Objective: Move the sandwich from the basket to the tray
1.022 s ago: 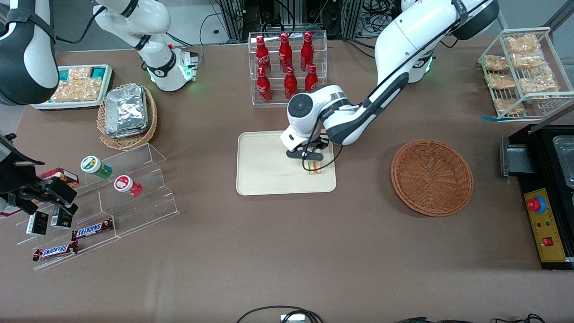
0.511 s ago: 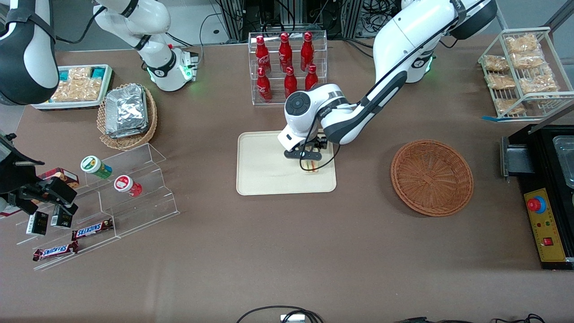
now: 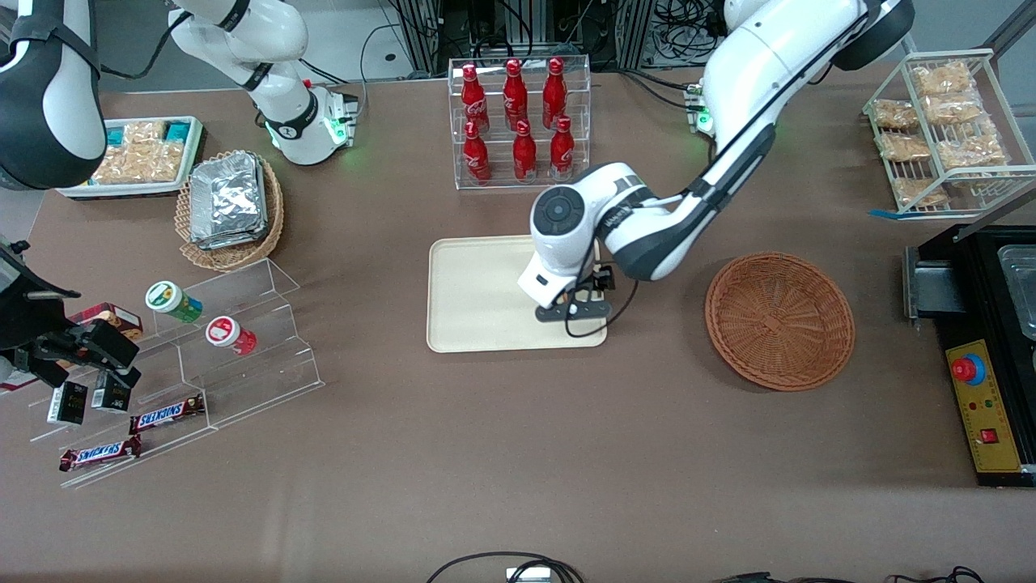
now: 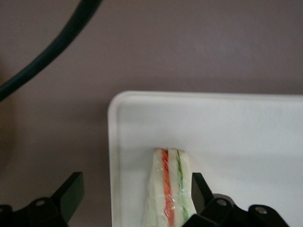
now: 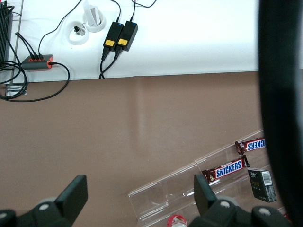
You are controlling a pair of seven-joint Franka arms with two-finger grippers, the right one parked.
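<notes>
Cream tray (image 4: 246, 142) holds sandwich (image 4: 170, 189); gripper (image 3: 573, 310) above it, jaws apart; lift straight up, avoid snagging wrap

We see the whole worktop (image 3: 518, 453) from the front camera, which is mounted high and looks steeply down from some way off. The left wrist camera sits just above the end effector (image 3: 573, 311), which is over the tray (image 3: 477, 291) at its end toward the working arm. It looks straight down between the spread fingers (image 4: 71, 191) from very close. It shares with the front view only a corner of the tray (image 4: 236, 127), while the sandwich (image 4: 170, 189) shows there alone. The right wrist camera looks down from higher up, and with the front view it shares the Snickers bars (image 5: 229, 169) (image 3: 166, 414) and the bare worktop (image 5: 118, 132).
</notes>
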